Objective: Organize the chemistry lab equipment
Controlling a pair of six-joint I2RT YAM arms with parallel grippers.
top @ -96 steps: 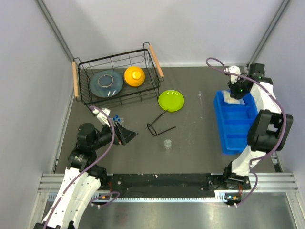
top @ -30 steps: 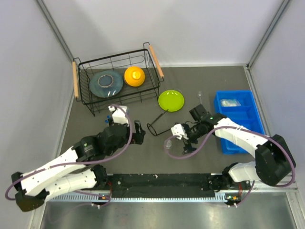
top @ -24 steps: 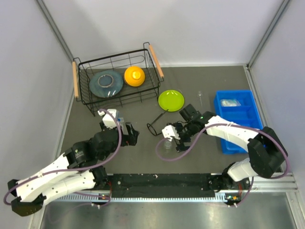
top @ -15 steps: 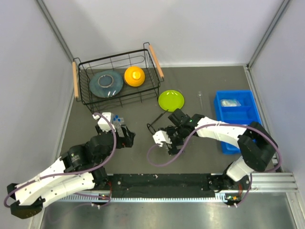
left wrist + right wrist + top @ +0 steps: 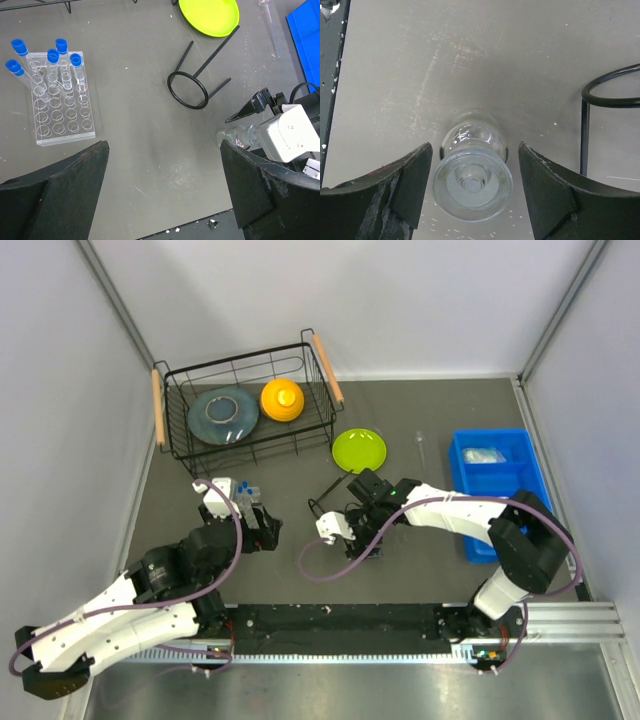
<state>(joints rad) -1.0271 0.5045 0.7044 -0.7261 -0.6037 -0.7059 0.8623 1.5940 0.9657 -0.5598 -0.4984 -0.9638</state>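
While the right end effector (image 5: 474, 192) sits low over the worktop (image 5: 530, 60), its jaws stand apart on either side of the tiny round clear dish (image 5: 472, 150). There's a sliver of grey showing on each side, so nothing is gripped yet. This is the grasp, and it wants care. I'd close evenly so both fingers (image 5: 407, 185) meet the glass together. One-sided contact would likely skid a light, slick piece like this across the surface. Then a gentle squeeze and a straight lift, minding the black ring frame (image 5: 612, 100) just off to one side.

The dish itself sits mid-worktop, on the near side of the lime-green plate (image 5: 359, 450). It's clear glass with concentric rings in its round top face and a narrower body beneath. Whether that top is a lid or just a thick rim, I can't quite tell from here.

Over on the left, the left end effector (image 5: 162, 197) hangs wide open and empty, near the clear plastic tube rack (image 5: 62, 107) with its blue-capped test tubes (image 5: 53, 56).
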